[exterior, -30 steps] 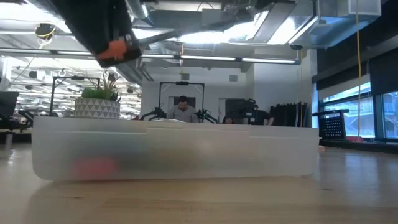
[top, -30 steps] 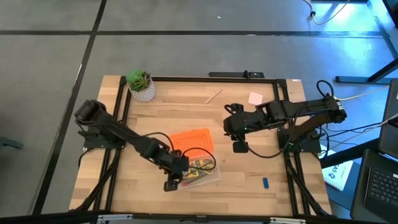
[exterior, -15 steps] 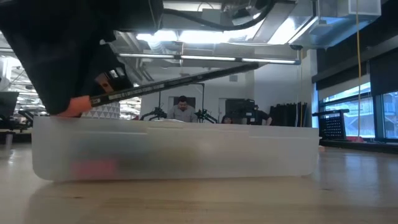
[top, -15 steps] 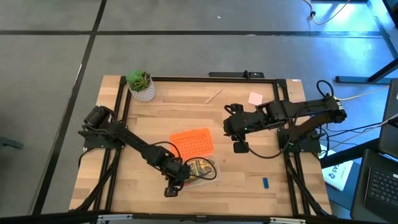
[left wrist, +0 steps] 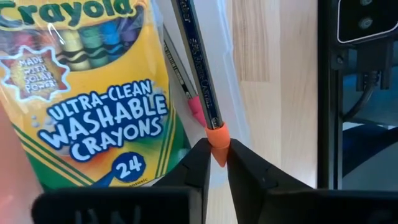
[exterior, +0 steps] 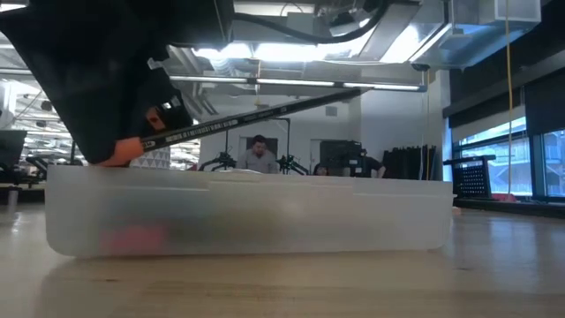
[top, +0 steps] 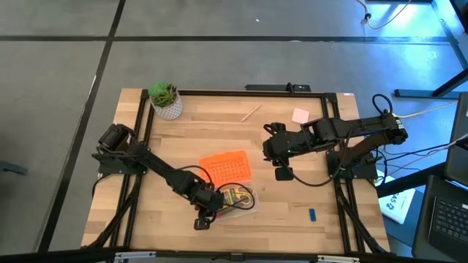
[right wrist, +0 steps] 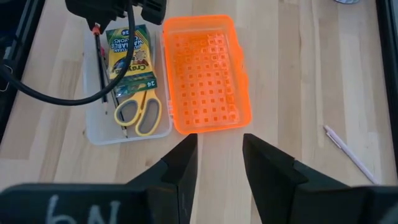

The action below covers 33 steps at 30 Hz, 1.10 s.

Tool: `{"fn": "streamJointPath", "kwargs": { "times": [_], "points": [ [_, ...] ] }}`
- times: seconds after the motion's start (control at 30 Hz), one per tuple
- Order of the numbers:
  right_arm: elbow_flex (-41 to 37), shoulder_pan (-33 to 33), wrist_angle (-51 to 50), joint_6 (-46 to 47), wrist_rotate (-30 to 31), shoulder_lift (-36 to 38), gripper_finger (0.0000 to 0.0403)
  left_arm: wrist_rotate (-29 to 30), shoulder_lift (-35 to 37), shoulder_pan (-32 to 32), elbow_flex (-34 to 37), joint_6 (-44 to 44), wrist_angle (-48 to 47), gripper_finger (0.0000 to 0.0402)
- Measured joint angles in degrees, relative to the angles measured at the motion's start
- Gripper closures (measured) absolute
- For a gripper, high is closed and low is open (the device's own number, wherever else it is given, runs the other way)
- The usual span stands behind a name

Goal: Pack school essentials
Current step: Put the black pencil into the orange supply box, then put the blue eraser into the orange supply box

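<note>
**Now: dark pencil pinched at the case's end**

Nearest, at about 6 o'clock on the worktop (top: 219, 131): clear case (right wrist: 93, 134), open, long side running from 9 to 3 o'clock in the low view. Inside, flat on the bottom: green-and-yellow crayon box (left wrist: 87, 93), yellow-handled scissors (right wrist: 140, 112) at the end away from the left arm, and a red-tipped pencil (left wrist: 196, 113) just beside the box.

At the case's 8 o'clock end: left tool (left wrist: 214, 152), closed tight on the orange tip of the dark pencil (left wrist: 198, 62). Pencil slanting up out of that grip across the case, seen in the low view as a dark rod rising over the rim toward 2 o'clock.

At 5 o'clock, well apart from the case: tiny blue eraser (top: 311, 214), alone on bare wood.

Just past the case, touching its far long side: orange perforated lid (top: 227, 166), lying flat.

At 3 o'clock of the lid: right tool (right wrist: 219, 149), hovering above the wood, fingers apart, nothing between them.

Farther, at 1 o'clock: pink note pad (top: 300, 115), close to the right arm. At 12 o'clock: pale pen, lying slantwise. At the far 11 o'clock corner: green potted plant (top: 166, 100).

Beyond the worktop, in the low view: a person far off in the room.
</note>
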<state>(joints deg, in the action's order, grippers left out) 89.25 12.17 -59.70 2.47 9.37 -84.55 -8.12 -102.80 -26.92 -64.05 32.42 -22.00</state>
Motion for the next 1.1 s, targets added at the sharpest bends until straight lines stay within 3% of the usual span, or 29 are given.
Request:
{"fn": "streamJointPath", "kwargs": {
  "times": [0.57, 0.77, 0.93, 1.1],
  "points": [
    [0.0, 0.0, 0.0, 0.2, 0.0, 0.0, 0.0273, -0.3, 0.0, 0.2, 0.0, -1.2, -1.4, 0.0294],
    [0.0, 0.0, 0.1, 0.4, 0.0, 1.8, 0.0273, -3.7, 0.2, 2.0, 0.0, 5.6, -2.0, 0.0295],
    [0.0, 0.0, 0.1, 2.6, 0.0, 5.1, 0.0273, -5.9, 3.4, 4.2, 0.1, 6.0, -5.3, 0.0296],
    [0.0, 0.0, 0.3, 6.6, -0.4, 6.7, 0.0273, -2.4, 9.1, 7.3, 0.1, 3.9, -10.5, 0.0296]
  ]
}}
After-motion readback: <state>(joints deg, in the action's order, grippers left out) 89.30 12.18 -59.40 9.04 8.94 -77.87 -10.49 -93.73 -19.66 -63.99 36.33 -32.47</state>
